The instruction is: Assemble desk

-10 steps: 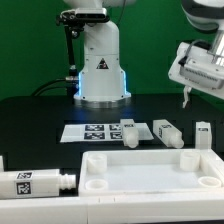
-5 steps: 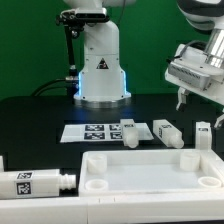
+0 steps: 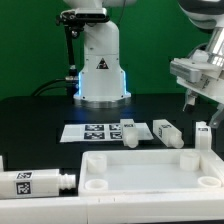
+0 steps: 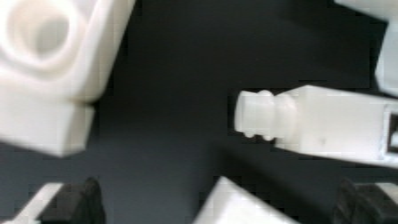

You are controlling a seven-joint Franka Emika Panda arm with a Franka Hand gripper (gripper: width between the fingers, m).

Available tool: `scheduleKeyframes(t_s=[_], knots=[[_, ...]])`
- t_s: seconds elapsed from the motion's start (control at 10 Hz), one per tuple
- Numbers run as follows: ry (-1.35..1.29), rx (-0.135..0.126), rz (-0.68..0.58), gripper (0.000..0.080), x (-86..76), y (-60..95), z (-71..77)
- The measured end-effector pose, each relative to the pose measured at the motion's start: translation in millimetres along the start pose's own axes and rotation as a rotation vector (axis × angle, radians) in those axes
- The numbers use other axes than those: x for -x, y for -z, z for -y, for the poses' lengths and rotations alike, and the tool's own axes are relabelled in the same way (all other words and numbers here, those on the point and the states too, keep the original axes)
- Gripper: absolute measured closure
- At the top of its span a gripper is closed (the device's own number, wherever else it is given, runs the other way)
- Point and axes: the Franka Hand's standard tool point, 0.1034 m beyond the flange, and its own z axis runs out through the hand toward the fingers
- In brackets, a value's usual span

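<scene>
**Black table, green backdrop: open claw over far-right leg**

Going by the exterior view's left to right:

- The front leg (image 3: 30,182) lies on its side at the near edge.
- The marker board (image 3: 88,131) lies flat mid-table.
- The tabletop panel (image 3: 150,170) lies in front, recessed side up.
- The second leg (image 3: 128,133) and third leg (image 3: 167,132) sit just behind the panel.
- The right leg (image 3: 203,136) is farthest right.
- The gripper (image 3: 202,102) hangs above the right leg.

In the wrist view the fingers (image 4: 68,200) are spread wide and grip nothing.
</scene>
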Motion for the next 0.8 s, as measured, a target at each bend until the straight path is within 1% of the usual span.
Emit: scheduleKeyframes(t_s=[0.1, 0.2, 0.3, 0.4, 0.6, 0.7, 0.8], knots=[[-0.179, -0.043, 0.022, 0.0151, 3.3, 1.0, 2.0], [-0.303, -0.070, 0.042, 0.0151, 5.6, 2.7, 1.6], [-0.303, -0.052, 0.023, 0.0151, 2.4, 0.5, 2.6], [-0.355, -0.058, 0.023, 0.0151, 2.1, -0.7, 4.9], [-0.504, -0.057, 0.028, 0.0151, 1.6, -1.2, 5.1], [-0.595, -0.066, 0.029, 0.0151, 1.3, -1.6, 5.3], [-0.788, -0.123, 0.022, 0.0151, 0.1, -1.0, 2.8]])
